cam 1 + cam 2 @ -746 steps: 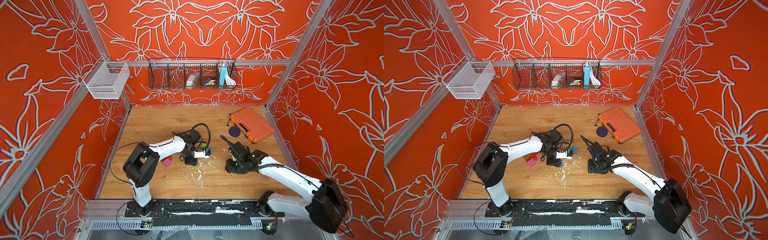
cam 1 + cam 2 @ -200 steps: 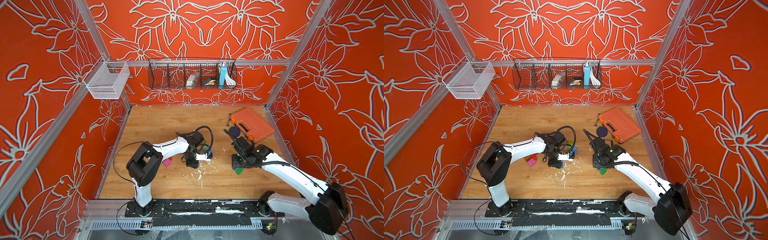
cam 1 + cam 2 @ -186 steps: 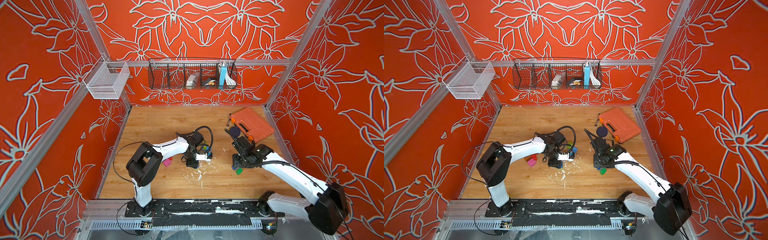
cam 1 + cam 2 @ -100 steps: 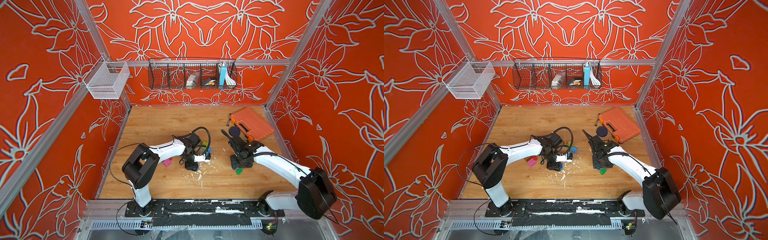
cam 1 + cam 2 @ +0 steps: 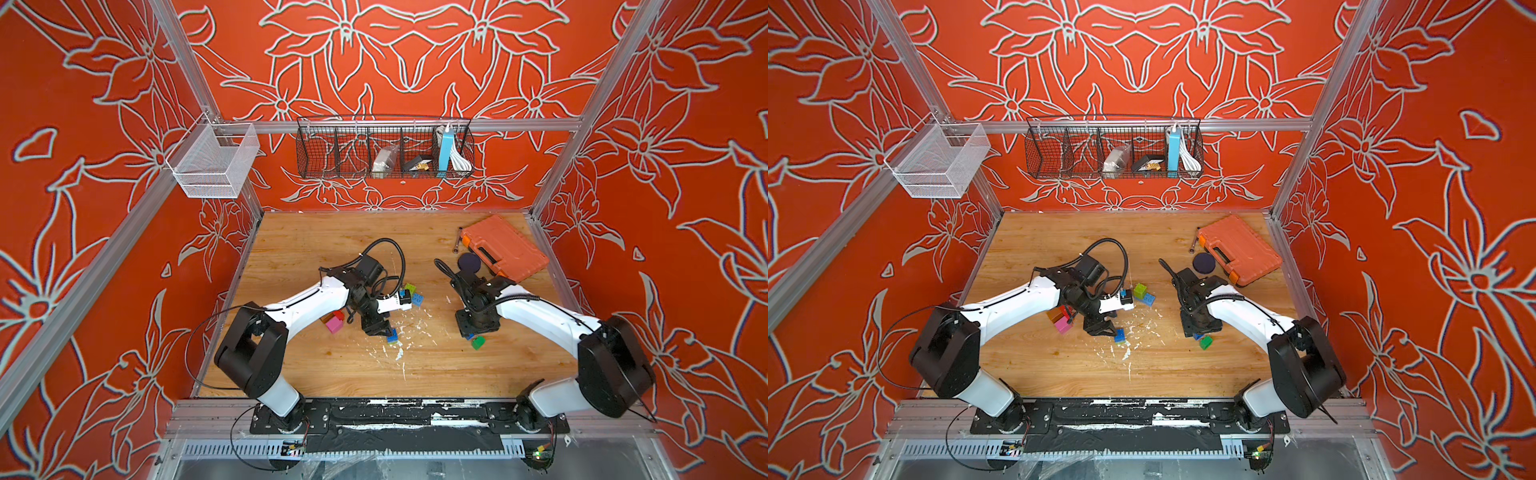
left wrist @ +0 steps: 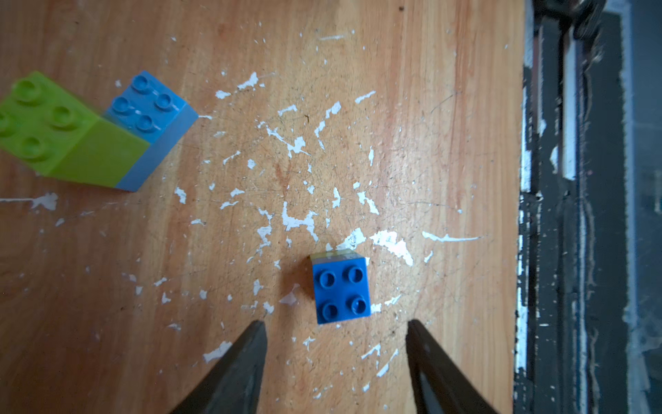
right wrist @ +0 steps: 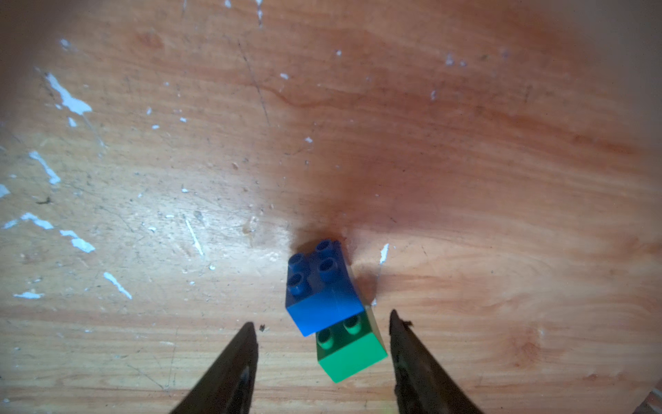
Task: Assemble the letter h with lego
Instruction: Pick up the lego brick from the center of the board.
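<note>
Left end effector (image 6: pixel 335 326) hangs half open and empty over a blue brick (image 6: pixel 340 288) at mid bench (image 6: pixel 107 286). Right end effector (image 7: pixel 322 318), equally open and empty, hangs over a blue-on-green pair (image 7: pixel 322 286) further right. Likely next: grasp 1 stack and join them squarely.

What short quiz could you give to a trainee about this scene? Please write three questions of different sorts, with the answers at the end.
1. True or false: the left gripper is shut on the blue cube.
2. In the right wrist view, the blue brick partly hides a brick of which colour? A red; B green; C pink.
3. Which large thing lies beside the dark disc?

Key
1. False: the jaws stand open, and the cube stands free just ahead of them.
2. B, the green brick.
3. The orange case.
</note>
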`<state>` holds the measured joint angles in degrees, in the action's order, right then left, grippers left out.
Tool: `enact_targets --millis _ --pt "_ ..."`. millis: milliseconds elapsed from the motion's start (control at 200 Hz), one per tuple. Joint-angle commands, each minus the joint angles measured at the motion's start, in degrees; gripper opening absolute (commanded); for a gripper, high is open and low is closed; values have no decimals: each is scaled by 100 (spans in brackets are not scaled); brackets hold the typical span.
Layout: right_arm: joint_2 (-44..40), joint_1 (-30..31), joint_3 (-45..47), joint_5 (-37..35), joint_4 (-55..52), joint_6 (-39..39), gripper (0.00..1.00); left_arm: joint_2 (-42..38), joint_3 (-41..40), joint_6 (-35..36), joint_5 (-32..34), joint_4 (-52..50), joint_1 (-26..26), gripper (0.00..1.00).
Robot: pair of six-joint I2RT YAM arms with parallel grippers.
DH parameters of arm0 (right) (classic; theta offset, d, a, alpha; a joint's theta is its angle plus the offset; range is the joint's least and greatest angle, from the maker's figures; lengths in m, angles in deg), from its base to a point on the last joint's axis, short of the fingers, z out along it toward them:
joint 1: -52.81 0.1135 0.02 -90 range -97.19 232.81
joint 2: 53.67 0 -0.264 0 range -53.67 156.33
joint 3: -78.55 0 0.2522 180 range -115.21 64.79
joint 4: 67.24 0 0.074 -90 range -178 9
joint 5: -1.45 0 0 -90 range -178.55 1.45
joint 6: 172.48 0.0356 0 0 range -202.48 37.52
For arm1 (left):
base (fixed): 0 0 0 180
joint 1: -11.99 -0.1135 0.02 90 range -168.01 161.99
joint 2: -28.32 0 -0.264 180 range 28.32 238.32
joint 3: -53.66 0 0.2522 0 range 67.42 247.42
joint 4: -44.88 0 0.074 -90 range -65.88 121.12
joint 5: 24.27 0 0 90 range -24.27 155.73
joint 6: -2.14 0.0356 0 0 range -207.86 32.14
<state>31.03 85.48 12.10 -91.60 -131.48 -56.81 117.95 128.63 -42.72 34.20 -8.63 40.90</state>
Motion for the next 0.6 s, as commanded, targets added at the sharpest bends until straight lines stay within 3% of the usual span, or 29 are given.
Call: enact_targets --millis 0,150,290,470,595 --pt "367 -32 -2 149 116 -311 59 -294 -13 -158 -968 -333 -425 65" --pt "799 -23 -129 276 113 -435 48 -605 -22 -443 -1461 -391 -879 67" --pt "507 25 -52 602 445 -611 31 -776 108 -1183 -1813 -470 -1125 67" --pt "-857 253 366 1137 1604 -983 28 -875 286 -2626 -2355 -325 -1229 68" --pt "-1933 647 919 1525 2917 -1595 27 -784 454 -4127 -2640 -20 -1209 80"
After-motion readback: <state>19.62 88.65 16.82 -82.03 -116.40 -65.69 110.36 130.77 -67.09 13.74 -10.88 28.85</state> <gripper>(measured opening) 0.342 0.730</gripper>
